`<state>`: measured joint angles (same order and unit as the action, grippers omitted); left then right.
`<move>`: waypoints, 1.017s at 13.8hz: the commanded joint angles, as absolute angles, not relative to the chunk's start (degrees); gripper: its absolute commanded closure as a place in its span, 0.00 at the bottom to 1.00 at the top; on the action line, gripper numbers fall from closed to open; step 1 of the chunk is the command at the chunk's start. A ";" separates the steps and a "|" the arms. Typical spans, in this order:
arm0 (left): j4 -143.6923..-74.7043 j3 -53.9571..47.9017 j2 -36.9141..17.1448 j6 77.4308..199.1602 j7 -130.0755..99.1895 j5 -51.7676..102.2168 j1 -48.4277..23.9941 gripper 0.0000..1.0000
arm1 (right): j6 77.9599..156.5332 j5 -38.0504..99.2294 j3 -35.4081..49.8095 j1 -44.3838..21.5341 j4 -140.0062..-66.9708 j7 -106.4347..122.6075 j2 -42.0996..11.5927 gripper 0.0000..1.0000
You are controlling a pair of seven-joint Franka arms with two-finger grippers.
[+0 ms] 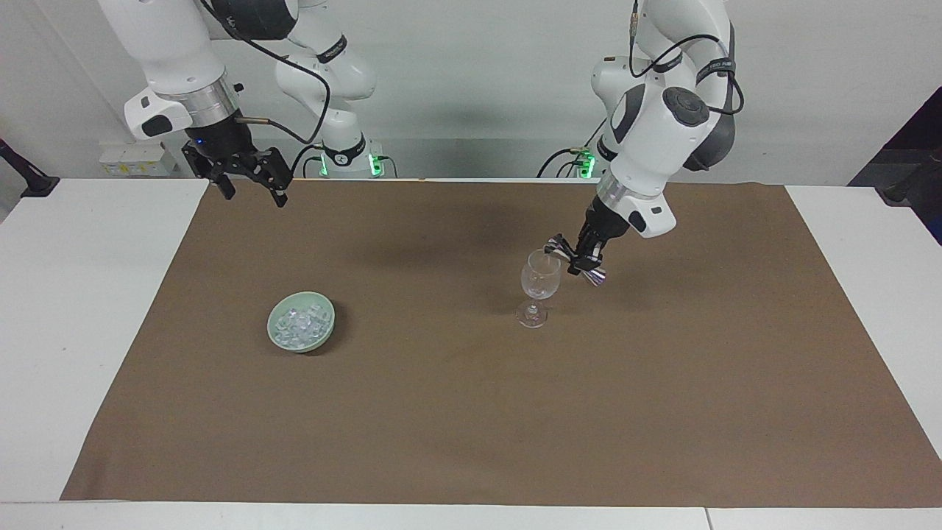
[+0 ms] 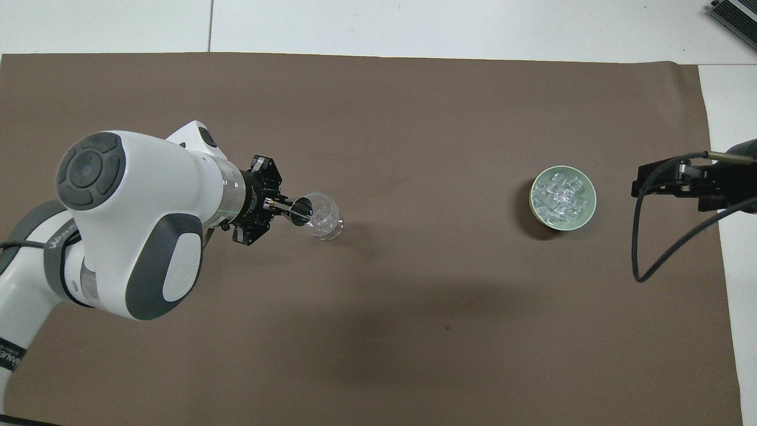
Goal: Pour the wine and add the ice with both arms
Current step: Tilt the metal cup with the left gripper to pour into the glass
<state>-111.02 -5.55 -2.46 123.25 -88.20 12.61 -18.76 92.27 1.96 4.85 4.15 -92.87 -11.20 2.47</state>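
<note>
Apparently the pour is underway: the left gripper (image 1: 576, 261), jaws clenched on a small cup (image 2: 301, 208), tips it at the rim of the one glass (image 1: 540, 278). No wine shows. The ice (image 1: 299, 324) sits untouched in one bowl (image 2: 586, 212). The right gripper (image 1: 254, 185) waits, jaws released, over the table (image 1: 73, 309) edge.

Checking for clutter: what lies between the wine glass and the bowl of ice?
Nothing: only bare brown mat between wine glass and bowl of ice, in both views.
</note>
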 commanded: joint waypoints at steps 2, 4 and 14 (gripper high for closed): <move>-110.57 -4.66 -2.29 123.40 -90.44 9.49 -20.83 1.00 | 92.02 2.64 5.19 4.22 -92.81 -3.53 2.55 0.00; -110.57 -4.66 -2.29 123.40 -90.88 7.31 -21.79 1.00 | 91.85 2.29 5.19 4.22 -93.07 -3.08 2.81 0.00; -109.25 -4.66 -2.46 123.40 -91.84 1.68 -22.32 1.00 | 92.02 2.20 5.71 3.25 -93.16 -0.35 2.81 0.00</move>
